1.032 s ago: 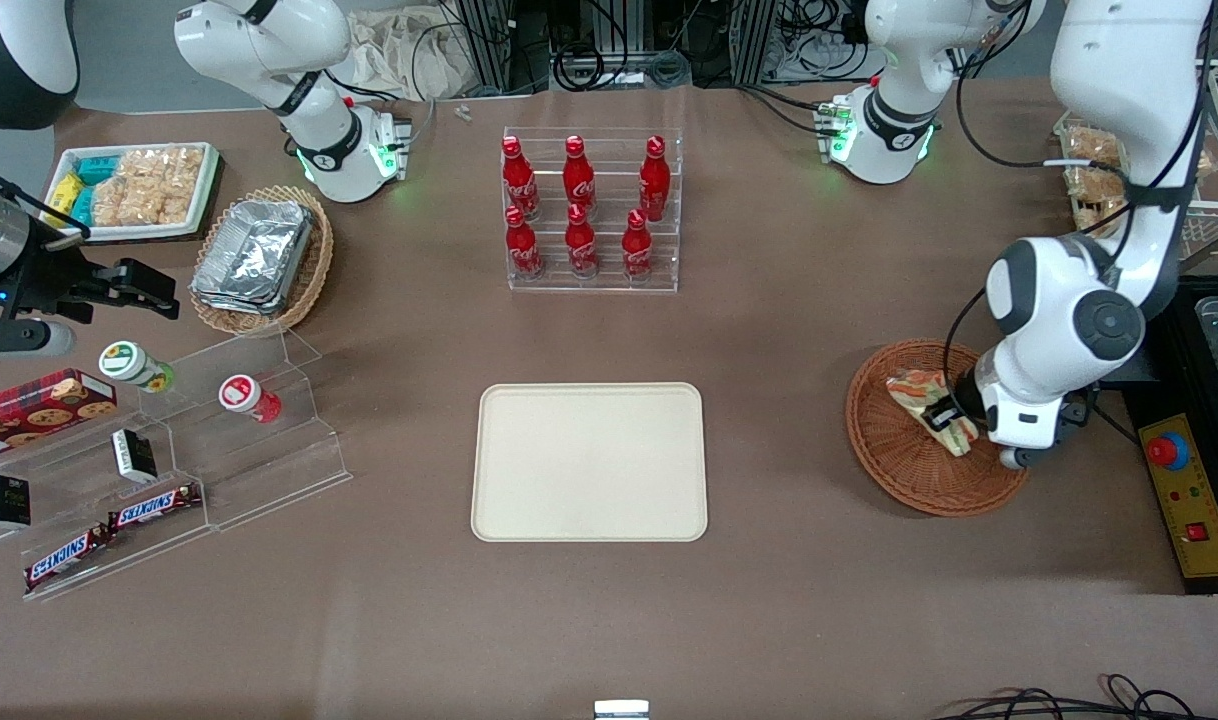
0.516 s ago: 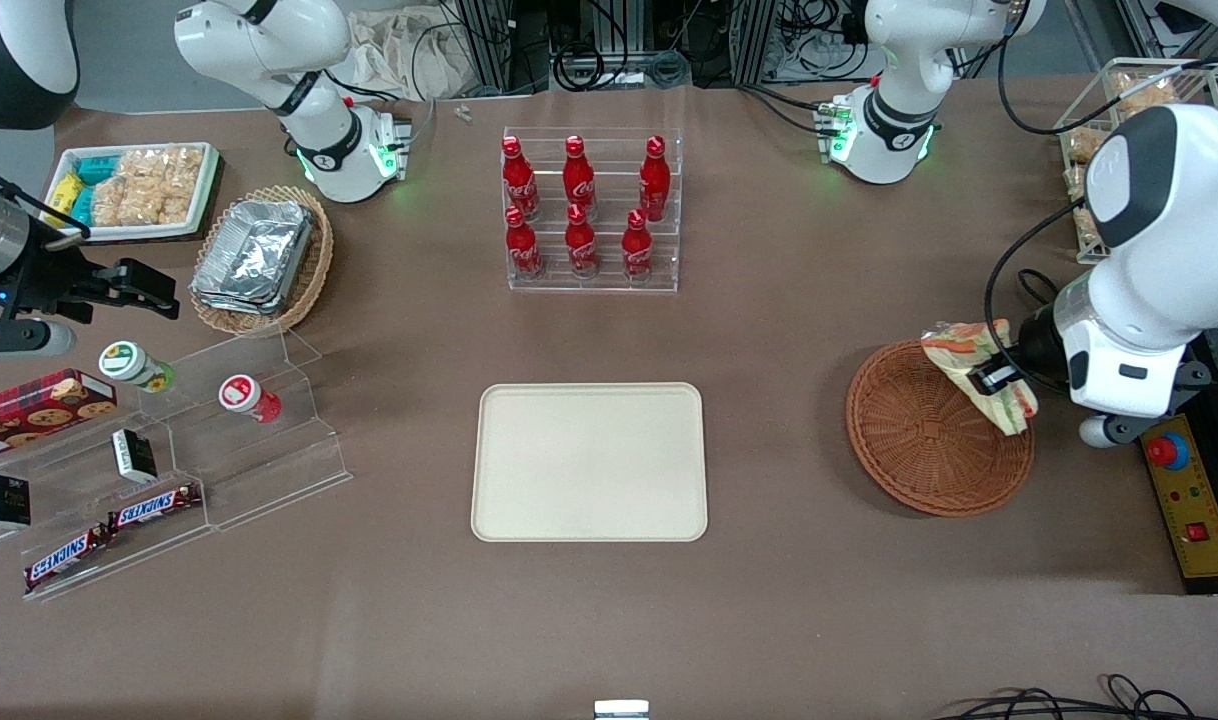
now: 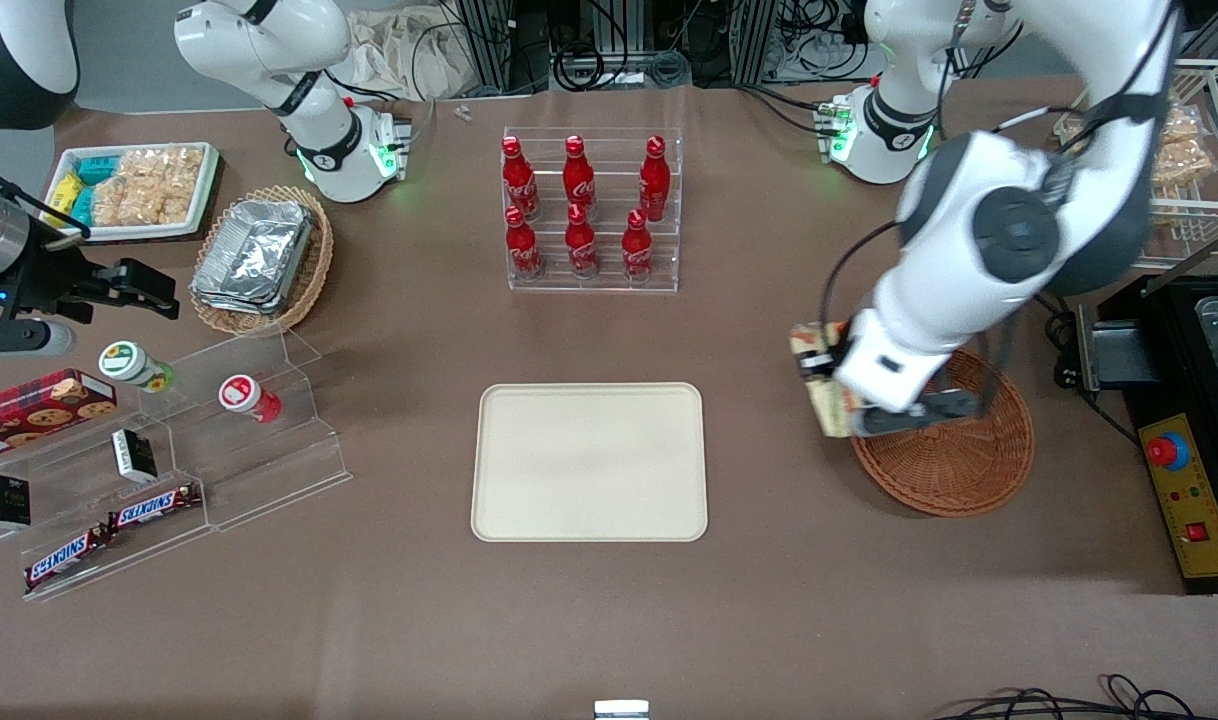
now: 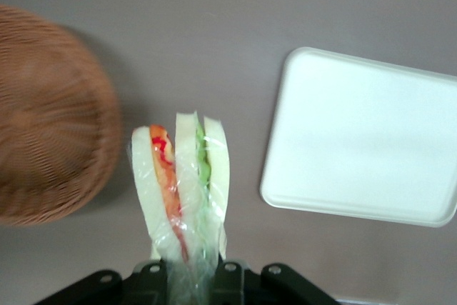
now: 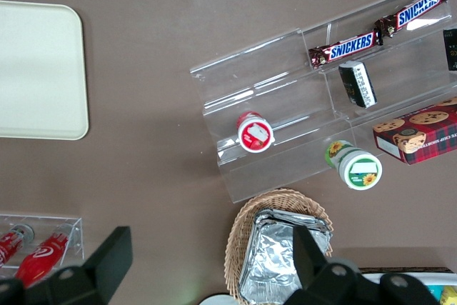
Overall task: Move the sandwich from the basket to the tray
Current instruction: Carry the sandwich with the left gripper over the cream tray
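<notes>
**How your three cameras sit**

Your front view looks down steeply from high above the table's near edge, facing the two arm bases, and takes in the whole tabletop from far off. Your left wrist view looks straight down from close above, past the gripper (image 4: 187,276), onto the sandwich (image 4: 182,191), the basket (image 4: 50,116) rim and the tray (image 4: 360,137). It shares with the front view the tray (image 3: 589,462), basket (image 3: 959,465), sandwich (image 3: 821,385) and gripper (image 3: 827,385). Your right wrist view looks down from mid height over the parked arm's end of the table; it shares a tray (image 5: 39,69) corner and the foil basket (image 5: 282,248) with the front view, where the foil basket (image 3: 261,258) sits.
</notes>
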Controlling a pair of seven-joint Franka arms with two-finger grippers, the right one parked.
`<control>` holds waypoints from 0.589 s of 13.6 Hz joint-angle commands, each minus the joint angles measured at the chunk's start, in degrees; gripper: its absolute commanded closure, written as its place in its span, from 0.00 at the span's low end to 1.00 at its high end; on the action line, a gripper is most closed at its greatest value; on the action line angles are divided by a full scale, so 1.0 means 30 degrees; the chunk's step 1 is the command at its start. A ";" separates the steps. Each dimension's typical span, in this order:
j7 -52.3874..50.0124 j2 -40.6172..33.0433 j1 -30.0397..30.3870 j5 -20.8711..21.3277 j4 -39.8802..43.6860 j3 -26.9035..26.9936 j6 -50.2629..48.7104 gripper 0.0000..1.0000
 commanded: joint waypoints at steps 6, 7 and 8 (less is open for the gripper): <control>0.0503 0.8720 -0.3890 0.3964 0.5461 0.0059 0.2594 1.00; 0.0561 0.9511 -0.4008 0.3935 0.6252 0.0059 0.2594 1.00; 0.0678 1.0128 -0.4039 0.3906 0.6666 0.0030 0.2565 1.00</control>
